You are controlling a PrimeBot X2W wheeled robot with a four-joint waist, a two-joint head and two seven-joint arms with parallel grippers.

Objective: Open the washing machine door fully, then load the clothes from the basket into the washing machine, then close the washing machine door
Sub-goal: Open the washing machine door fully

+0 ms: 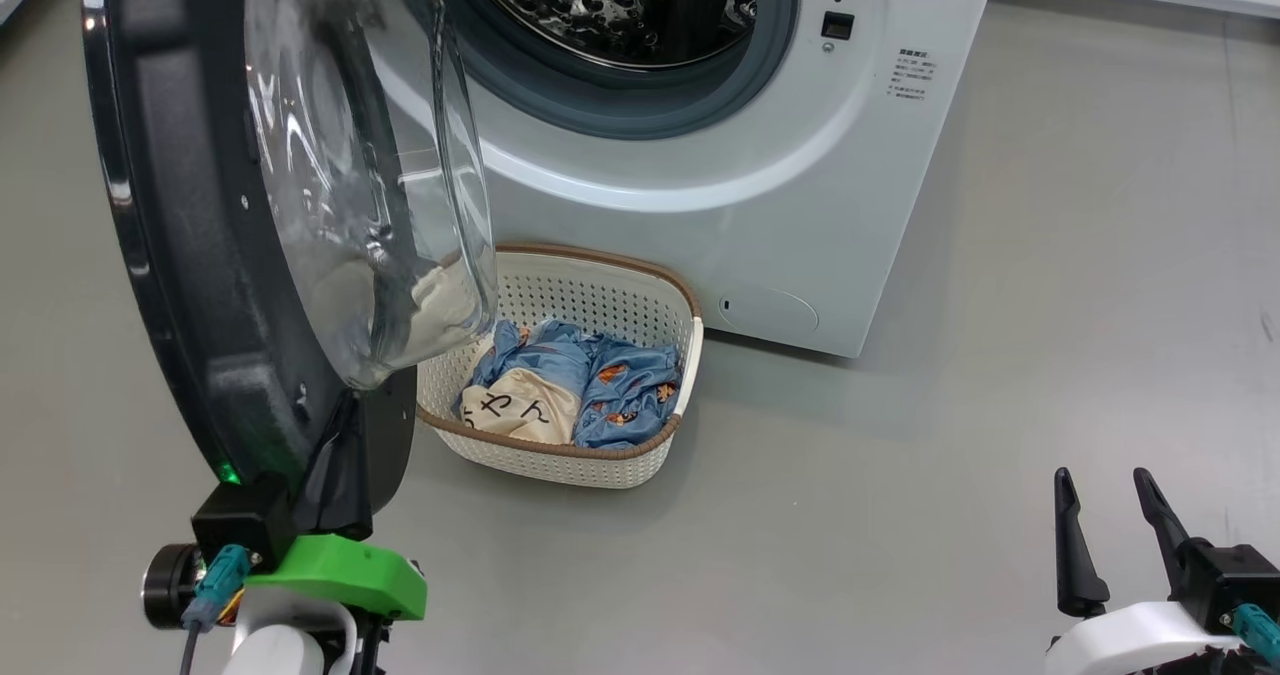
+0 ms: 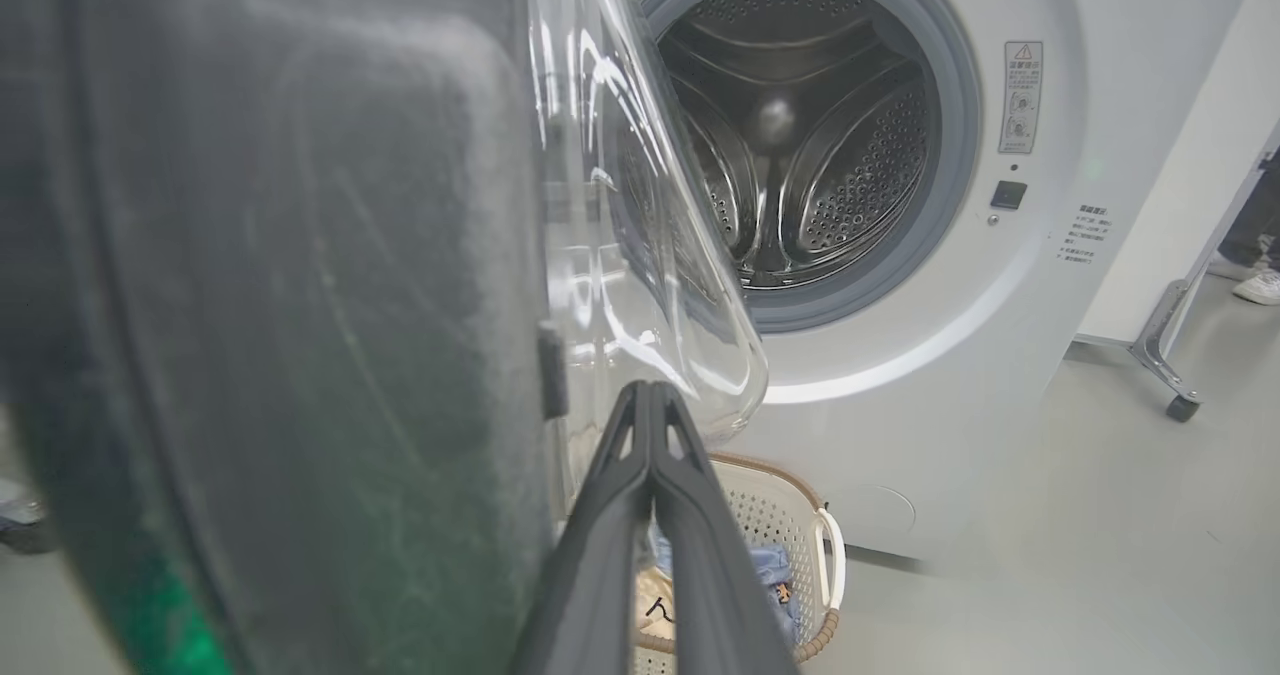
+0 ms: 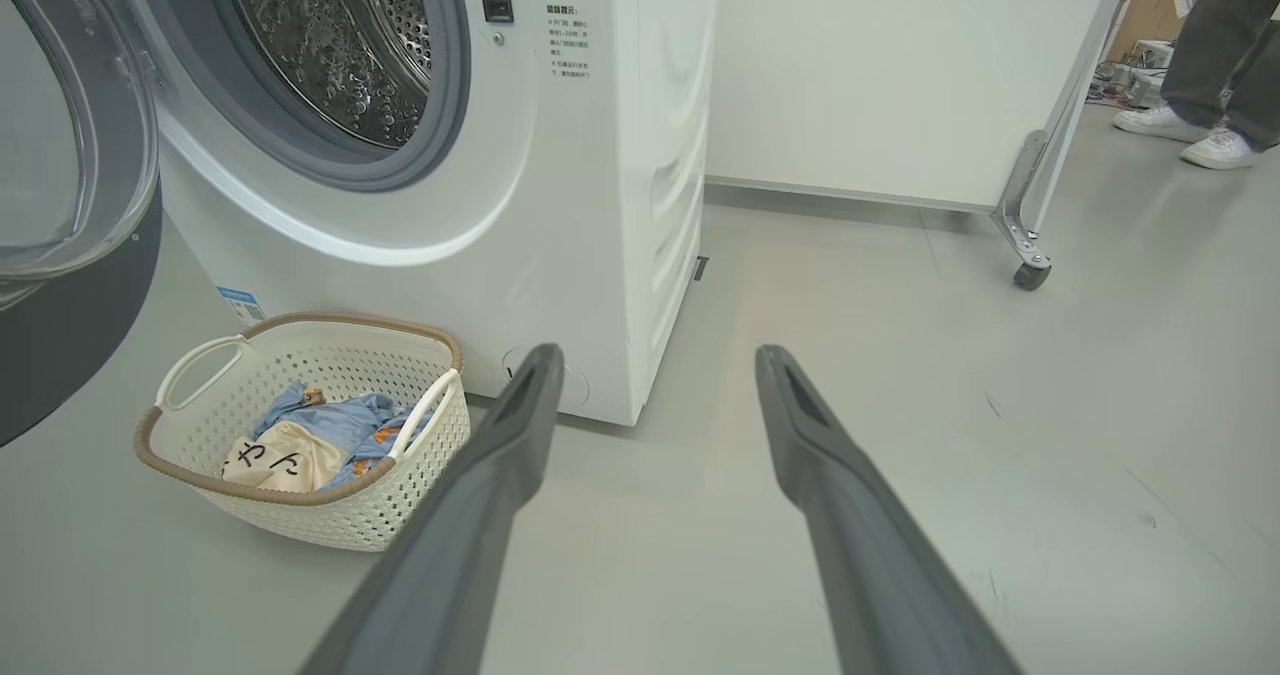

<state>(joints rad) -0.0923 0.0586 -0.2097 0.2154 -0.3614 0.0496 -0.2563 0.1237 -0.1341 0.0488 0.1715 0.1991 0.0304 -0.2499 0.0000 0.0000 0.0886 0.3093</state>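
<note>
Grey floor [image 1: 900,515]: basket [image 1: 560,460] of clothes [image 1: 600,385] at six o'clock from the washing machine [image 1: 800,205], door [image 1: 180,255] open at nine. We see our left claw [image 2: 650,395] pinched together, right claw [image 1: 1102,477] apart and empty.

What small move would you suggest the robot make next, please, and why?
Probably nudge the door wider with the shut left gripper, which sits by its inner face: the door seems to overhang part of the basket, where the clothes lie.

Right tool [image 3: 660,357] spread wide, basket [image 3: 335,517] holding clothes [image 3: 335,427] just beside washing machine [image 3: 570,205], washing machine door [image 3: 70,345] open
</note>
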